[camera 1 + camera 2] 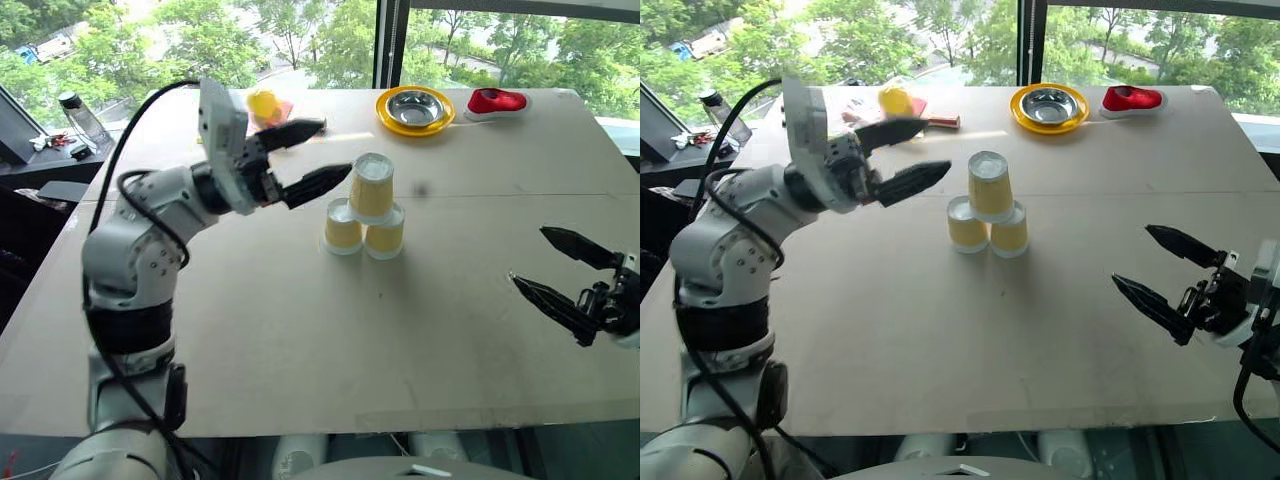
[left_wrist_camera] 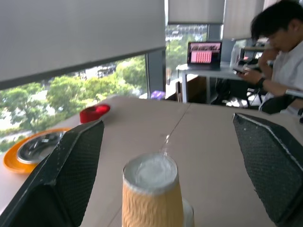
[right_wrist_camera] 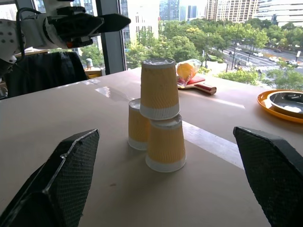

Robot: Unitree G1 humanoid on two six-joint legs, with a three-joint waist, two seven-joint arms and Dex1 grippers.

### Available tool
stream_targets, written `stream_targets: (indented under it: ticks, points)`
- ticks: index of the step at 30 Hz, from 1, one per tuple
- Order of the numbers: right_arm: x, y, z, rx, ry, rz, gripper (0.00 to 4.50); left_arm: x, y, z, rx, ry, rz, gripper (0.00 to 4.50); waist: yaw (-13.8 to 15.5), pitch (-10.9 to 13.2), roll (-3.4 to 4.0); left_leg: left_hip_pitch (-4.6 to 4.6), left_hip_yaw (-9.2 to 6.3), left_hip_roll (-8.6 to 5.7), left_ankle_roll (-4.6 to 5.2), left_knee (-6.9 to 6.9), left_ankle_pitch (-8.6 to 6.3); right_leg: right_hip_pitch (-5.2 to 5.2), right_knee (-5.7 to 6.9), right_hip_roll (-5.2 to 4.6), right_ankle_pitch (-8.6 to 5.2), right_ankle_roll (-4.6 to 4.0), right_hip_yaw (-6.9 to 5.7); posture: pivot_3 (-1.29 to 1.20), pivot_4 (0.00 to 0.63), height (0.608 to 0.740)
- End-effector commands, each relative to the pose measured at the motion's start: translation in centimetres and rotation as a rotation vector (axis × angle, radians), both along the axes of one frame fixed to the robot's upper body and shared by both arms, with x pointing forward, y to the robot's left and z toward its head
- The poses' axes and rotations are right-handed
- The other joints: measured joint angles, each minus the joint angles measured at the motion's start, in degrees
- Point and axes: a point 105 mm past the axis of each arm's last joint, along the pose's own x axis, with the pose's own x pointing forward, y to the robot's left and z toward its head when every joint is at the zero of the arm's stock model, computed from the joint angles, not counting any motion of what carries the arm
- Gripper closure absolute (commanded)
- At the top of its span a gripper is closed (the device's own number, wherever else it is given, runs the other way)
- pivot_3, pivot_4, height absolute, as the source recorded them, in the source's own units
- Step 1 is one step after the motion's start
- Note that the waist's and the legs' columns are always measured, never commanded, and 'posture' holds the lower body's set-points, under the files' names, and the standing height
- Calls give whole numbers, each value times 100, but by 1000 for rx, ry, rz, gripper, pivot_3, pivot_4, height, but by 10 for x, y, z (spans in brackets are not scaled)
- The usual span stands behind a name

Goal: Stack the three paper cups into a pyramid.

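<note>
A: Starting at the left, what is the left gripper (image 1: 312, 152) doing?
B: It hovers above the table (image 1: 300, 330), jaws spread wide and holding nothing, its fingertips just left of the top cup (image 1: 372, 186) and apart from it.

A: And the three paper cups?
B: They form the pyramid (image 3: 157, 125) near the table's middle: all upside down, two base cups side by side and touching, the third resting on both.

A: Behind them?
B: A yellow ball (image 1: 263, 103) far left, a steel bowl on a yellow plate (image 1: 414, 110), then a red object (image 1: 496, 101).

A: The right gripper (image 1: 545, 262)?
B: Well apart at the right edge, jaws wide, empty.
</note>
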Motion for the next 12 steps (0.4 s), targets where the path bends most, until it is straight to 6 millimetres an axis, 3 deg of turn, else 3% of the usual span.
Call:
stream_targets:
  ticks: [1,8,12]
  points:
    - [-9,-12,-8,-42,-12,11,0,-23,14,-27,102,7,90,45,20,2,1,-2,1,2,0,0,0,-2,-2,-1,0,0,0,0,150,740]
    - [-14,-26,-53,-144,97,18,0,-68,21,-113,185,218,207,45,82,1,3,18,-4,-2,1,3,-1,42,-32,-21,1,-6,8,0,150,740]
    - [-8,-22,-67,-151,126,26,0,-76,24,-135,167,241,275,45,72,1,7,41,-2,-3,1,-3,-2,62,-38,-24,0,-11,16,0,150,740]
